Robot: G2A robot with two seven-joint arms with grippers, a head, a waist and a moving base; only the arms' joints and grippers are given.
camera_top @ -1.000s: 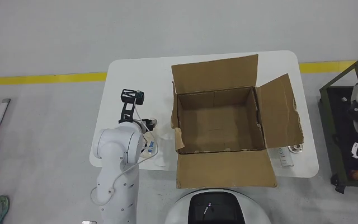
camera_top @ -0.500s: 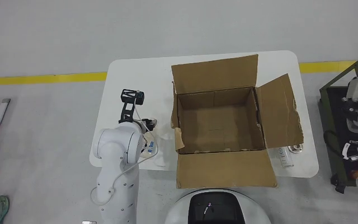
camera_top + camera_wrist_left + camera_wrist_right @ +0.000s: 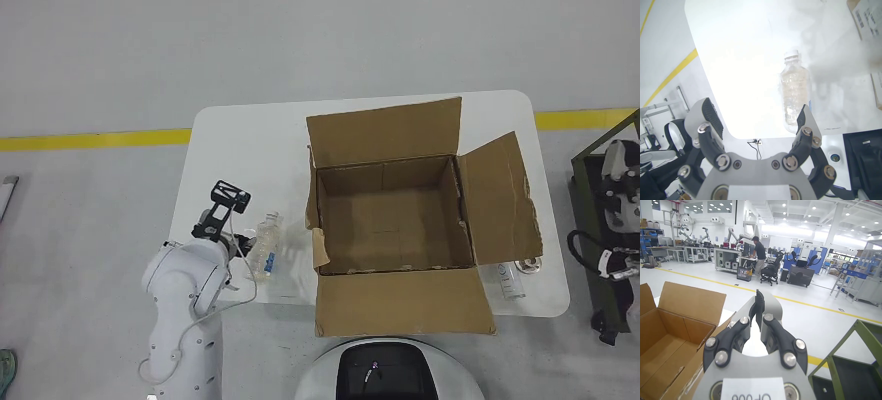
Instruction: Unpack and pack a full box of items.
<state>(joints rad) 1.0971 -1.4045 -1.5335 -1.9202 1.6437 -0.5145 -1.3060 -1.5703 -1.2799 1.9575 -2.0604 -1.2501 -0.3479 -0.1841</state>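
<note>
The clear plastic bottle with a white cap (image 3: 794, 94) lies on the white bench (image 3: 240, 130), just beside the open brown cardboard box (image 3: 390, 225), so it seems unpacked and ready to be packed again. Your left end effector (image 3: 756, 106) is wide open next to it and holds nothing. Your right end effector (image 3: 757, 298) is closed on nothing and stays aside, probably to leave room.

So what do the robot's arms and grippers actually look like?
The left arm is glossy white with rounded joints and a thin white cable. The left gripper and right gripper have grey fingers, ribbed black pads, black linkages, silver bolts.
</note>
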